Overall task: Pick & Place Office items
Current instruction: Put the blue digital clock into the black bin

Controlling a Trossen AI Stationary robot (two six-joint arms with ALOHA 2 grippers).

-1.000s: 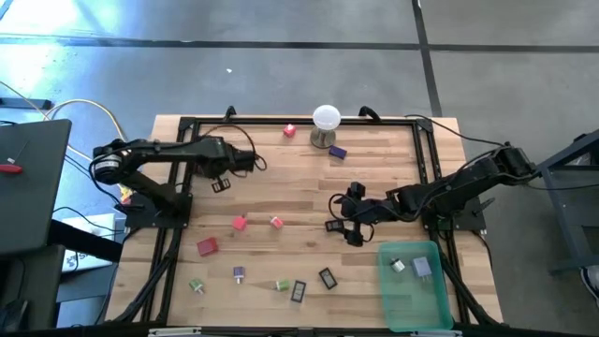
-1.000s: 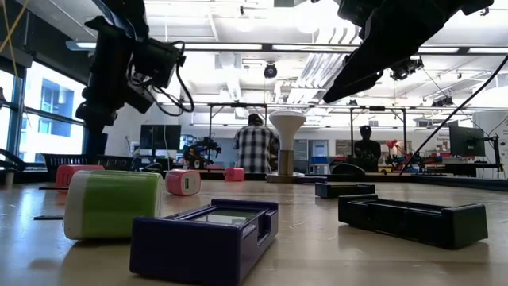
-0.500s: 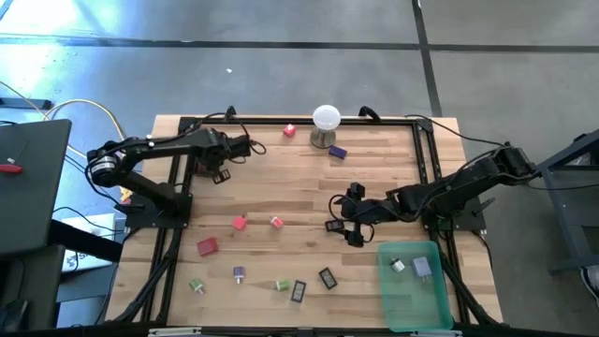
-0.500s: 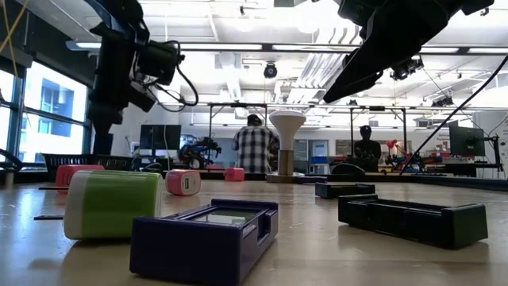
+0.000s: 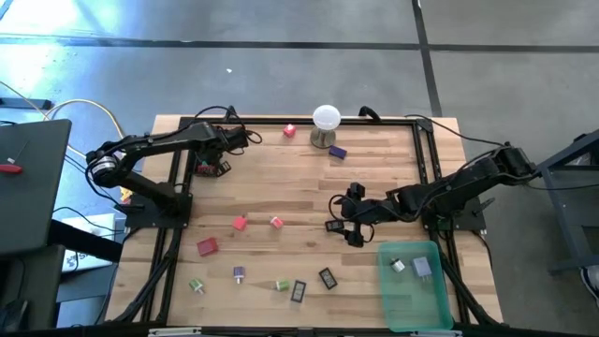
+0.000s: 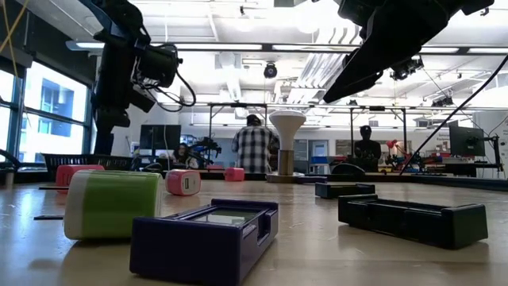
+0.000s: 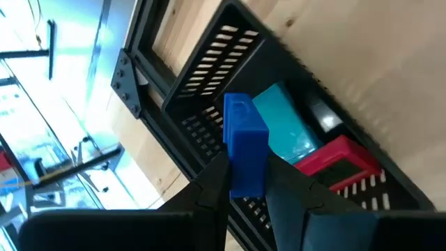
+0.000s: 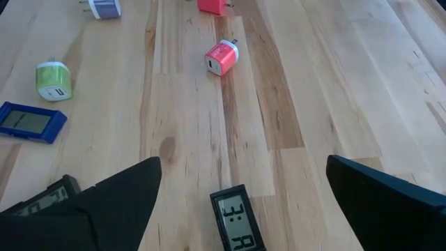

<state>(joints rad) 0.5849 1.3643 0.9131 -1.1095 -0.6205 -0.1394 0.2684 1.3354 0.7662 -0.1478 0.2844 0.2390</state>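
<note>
Up at the far left corner of the bench (image 5: 309, 183), the left gripper (image 7: 245, 183) is hovering over a black slotted bin (image 7: 209, 70), its fingers (image 7: 212, 183) pinching a small blue block (image 7: 245, 143) upright between them. Inside the bin, a teal piece (image 7: 282, 132) and a red piece (image 7: 338, 159) are lying side by side, just beside the held block. Near the middle of the bench, the right gripper (image 8: 240, 188) is hanging well above the table with its fingers (image 8: 118, 188) spread wide and gripping nothing; a small black LCD clock (image 8: 235, 222) is lying on the wood between them. Ahead of it, a pink charger plug (image 8: 221, 57), a green charger plug (image 8: 54, 80) and a blue LCD piece (image 8: 31, 122) are sitting apart from one another on the wood. Further office items are lying scattered across the near half of the bench, and a green tray (image 5: 416, 295) at the near right corner is holding two small pieces.
</note>
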